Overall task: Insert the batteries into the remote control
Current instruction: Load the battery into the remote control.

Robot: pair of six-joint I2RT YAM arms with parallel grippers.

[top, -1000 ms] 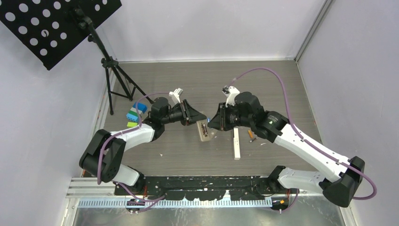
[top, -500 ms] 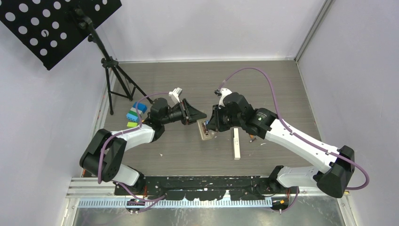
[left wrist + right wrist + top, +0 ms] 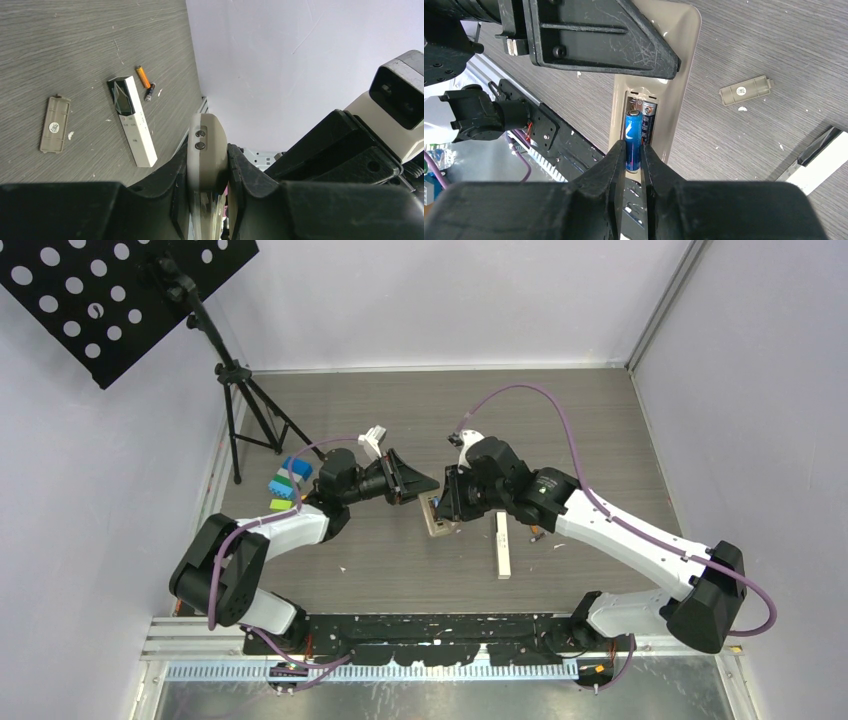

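From above, pins the remote [image 3: 434, 521] at mid-bench [image 3: 600, 440] with the left gripper [image 3: 417, 487] on its far end, presumably to hold the open back face-up and steady. Meets it from the opposite side with the right gripper [image 3: 447, 508], nose down over the battery bay. Leaves the white remote [image 3: 503, 545] just to the right, outside the working spot, and the blocks [image 3: 287, 483] well apart by the left wall. From the left wrist, shows that gripper clamped together on the remote's front and back faces, seen end-on, a hold that frees the battery bay for the other arm. Finds the cover [image 3: 55, 124] off and lying flat on the bench, with an orange battery [image 3: 143, 76] and a loose dark battery [image 3: 149, 93] just beyond the white remote's dark end, likely spares within reach. From the right wrist, lays the blue battery [image 3: 633, 137] lengthwise in one slot of the bay, touching a dark battery [image 3: 649, 120] already seated beside it. Brackets its near end between the fingers [image 3: 616, 159], close against both sides. Cannot tell whether that gripper pinches it or merely flanks it. Looks nearly seated, so probably calls for only a last press at the near end before letting go. Risks popping out if a spring contact pushes back.
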